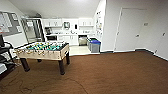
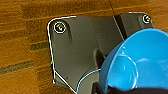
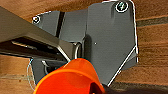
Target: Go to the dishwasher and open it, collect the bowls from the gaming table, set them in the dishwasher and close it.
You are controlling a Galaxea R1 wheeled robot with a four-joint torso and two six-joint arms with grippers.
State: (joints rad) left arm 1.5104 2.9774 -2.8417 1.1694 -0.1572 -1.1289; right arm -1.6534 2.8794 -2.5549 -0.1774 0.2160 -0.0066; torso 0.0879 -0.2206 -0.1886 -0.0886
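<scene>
A bright blue bowl hangs over the brown carpet in the left wrist view, with my left gripper shut on its rim. In the right wrist view an orange bowl is likewise carried above the carpet, my right gripper shut on it. The dishwasher is a small steel-grey front under the white counter in the kitchen nook far ahead; it is too small to tell whether its door is open. The gaming table is in view at left.
A table-football table with a green field stands on the carpet at left. Blue-lidded bins sit at the nook's right side. A white door is at right, a dark rack at far left. Cables lie on the carpet.
</scene>
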